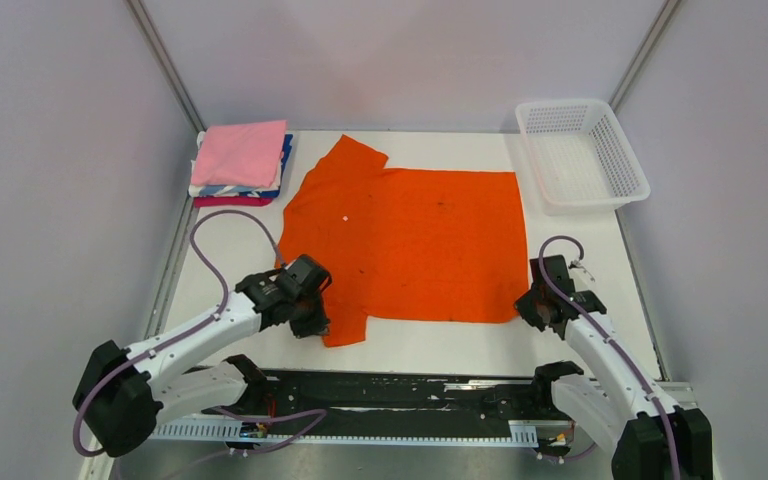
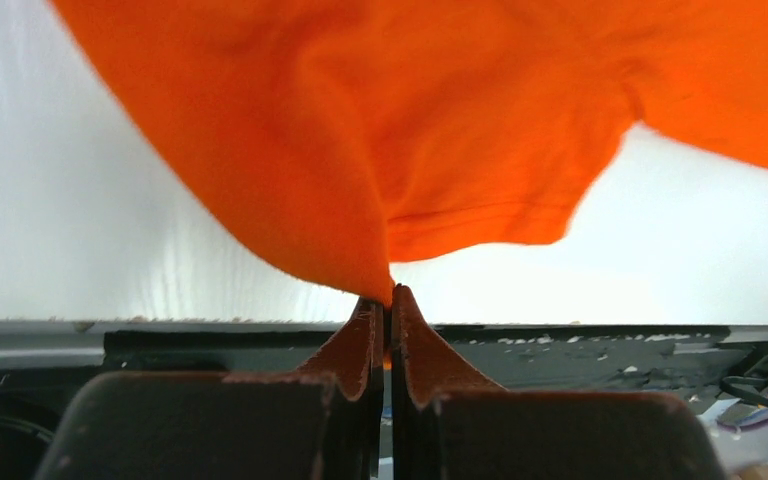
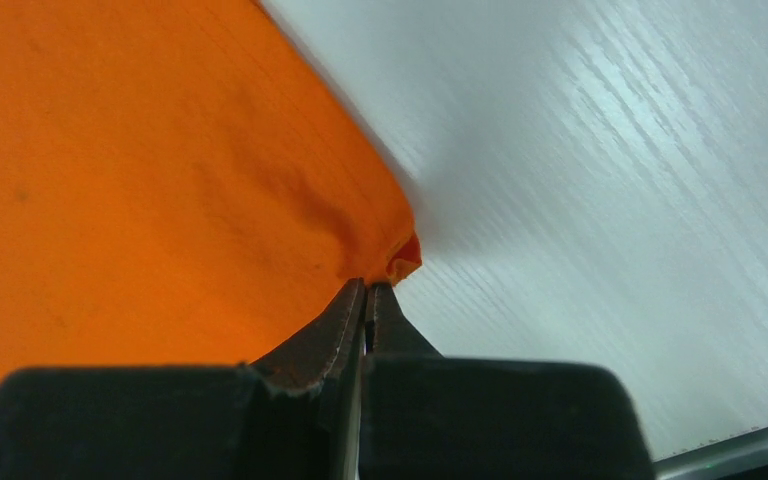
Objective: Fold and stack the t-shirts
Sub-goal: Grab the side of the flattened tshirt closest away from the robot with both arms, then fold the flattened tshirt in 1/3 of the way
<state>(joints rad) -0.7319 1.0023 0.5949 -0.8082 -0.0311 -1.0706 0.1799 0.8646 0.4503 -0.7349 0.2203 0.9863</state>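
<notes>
An orange t-shirt (image 1: 410,240) lies spread flat in the middle of the table, collar end to the left. My left gripper (image 1: 312,322) is shut on its near-left sleeve; the cloth (image 2: 360,180) rises in a fold from between the closed fingertips. My right gripper (image 1: 532,310) is shut on the shirt's near-right hem corner (image 3: 400,255), which bunches at the fingertips. Folded t-shirts (image 1: 241,160) sit stacked at the back left, pink on top, with white, blue and magenta below.
A white plastic mesh basket (image 1: 582,153) stands at the back right corner. The black rail (image 1: 400,392) with both arm bases runs along the near edge. Bare white tabletop (image 1: 580,260) lies right of the shirt.
</notes>
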